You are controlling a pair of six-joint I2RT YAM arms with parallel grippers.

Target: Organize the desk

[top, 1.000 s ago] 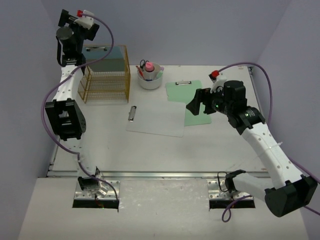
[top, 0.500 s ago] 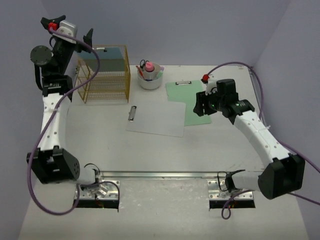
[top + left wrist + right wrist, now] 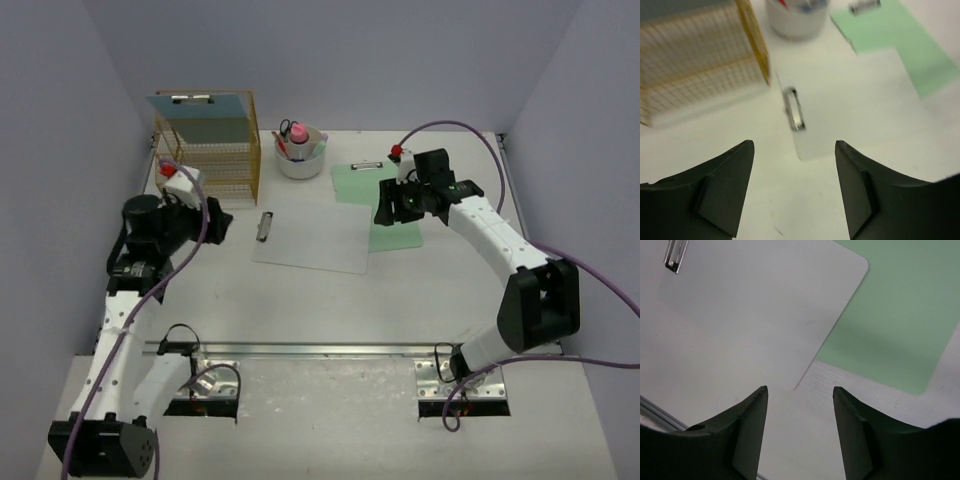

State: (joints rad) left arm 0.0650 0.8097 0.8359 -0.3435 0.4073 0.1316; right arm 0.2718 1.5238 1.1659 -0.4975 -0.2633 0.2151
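Observation:
The desk (image 3: 300,300) is a white tabletop with pale lavender walls round it. A white clipboard (image 3: 312,238) lies in the middle, its metal clip (image 3: 265,227) at the left. It overlaps a green clipboard (image 3: 362,182) behind it. My left gripper (image 3: 215,218) is open and empty, well above the desk left of the white clipboard (image 3: 840,100). My right gripper (image 3: 386,210) is open and empty above the green clipboard's near part. In the right wrist view it (image 3: 799,392) hangs over the white clipboard's corner (image 3: 755,315) and the green one (image 3: 900,315).
A gold wire rack (image 3: 208,160) stands at the back left with a blue clipboard (image 3: 200,105) on top. A white bowl (image 3: 300,160) with scissors and pens stands behind the clipboards. A metal rail (image 3: 300,350) runs along the front edge.
My left arm has swung down from high over the wire rack to well above the desk's left side. My right gripper has moved down over the green clipboard.

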